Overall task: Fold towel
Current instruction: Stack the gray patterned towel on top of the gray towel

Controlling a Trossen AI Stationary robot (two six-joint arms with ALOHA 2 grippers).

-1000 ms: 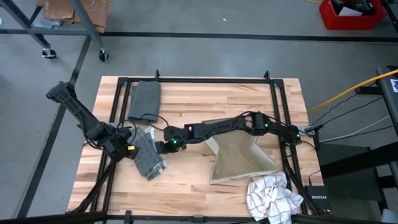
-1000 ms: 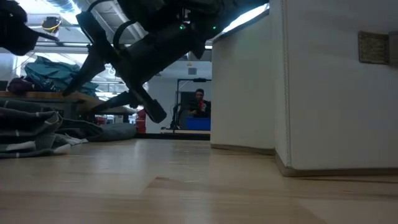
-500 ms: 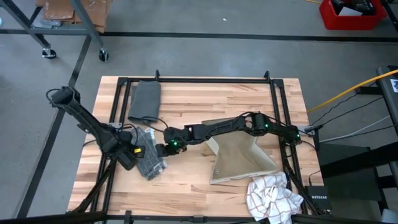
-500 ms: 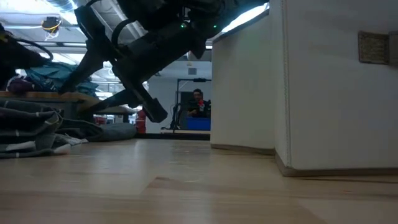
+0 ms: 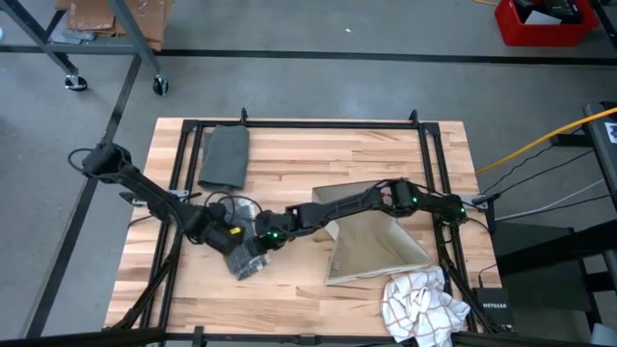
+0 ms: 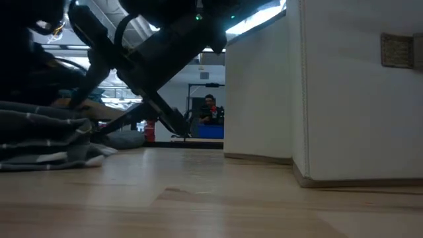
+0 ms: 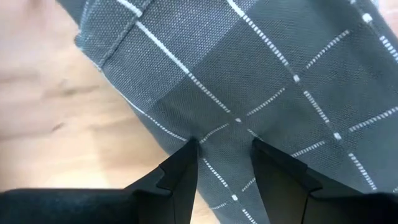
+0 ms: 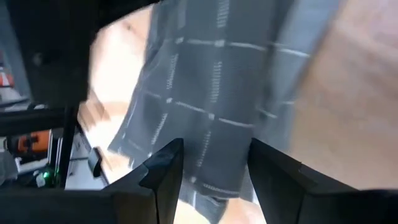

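While both arms crowd the same cloth, these are the relations that count:

Task's thing: dark grey woven towel with thin white check lines (image 5: 246,253), folded into a flat, layered strip on the pale wooden slatted table (image 5: 318,154), toward its left front part.
Long axis: the strip runs on a diagonal, from the left arm's side down toward the table's front edge.
Left gripper (image 7: 222,163): right over the towel, its two dark fingers (image 7: 180,177) slightly parted with checked cloth showing in the gap; whether they pinch a fold I cannot tell.
Right gripper (image 8: 208,163): reaching across from the right, its fingers likewise parted, the towel just ahead of them; a grip cannot be told either.
Nearer arm: both meet at the strip, the left from its left end, the right from its right end.
Judgement: the towel is already folded and needs only straightening.
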